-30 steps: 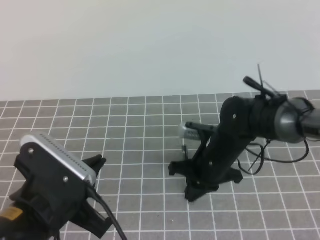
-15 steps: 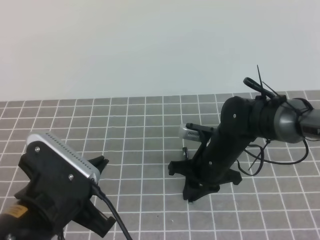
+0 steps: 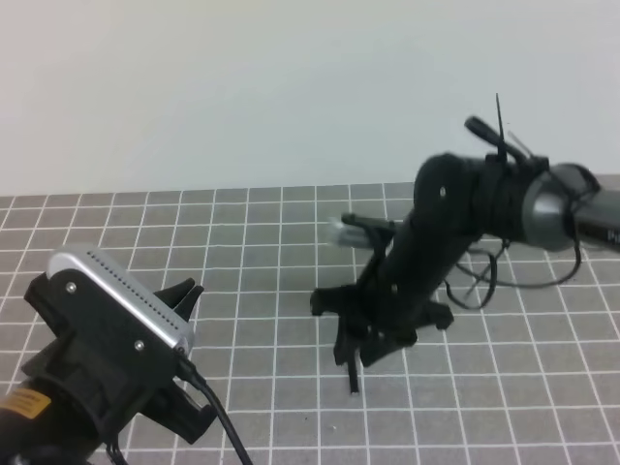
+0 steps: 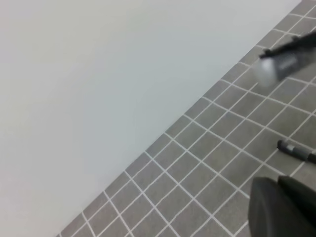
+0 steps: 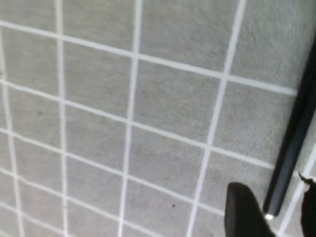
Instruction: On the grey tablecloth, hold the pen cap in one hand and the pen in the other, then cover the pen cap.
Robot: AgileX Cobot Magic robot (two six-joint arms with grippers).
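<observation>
- Pen (image 5: 292, 140) lies flat on the grey tablecloth (image 3: 262, 271); in the right wrist view we see its slim black shaft running along the right edge, ending low in the frame just beside the right gripper's fingers (image 5: 244, 212).
- In the high view we see 1 end of the pen poking out below the right gripper (image 3: 373, 334), near the middle of the table.
- We see the right gripper's fingers standing apart, raised over the cloth, clamped on nothing; the pen sits in the gap between them without being held.
- Left gripper (image 3: 184, 300) hangs over the near-left part of the cloth, well apart from the pen; its fingers are drawn together, and we cannot tell whether anything sits between them.
- In the left wrist view we see a dark slim rod lying on the cloth at the right edge.
- We cannot pick out the pen cap on its own in any view.
</observation>
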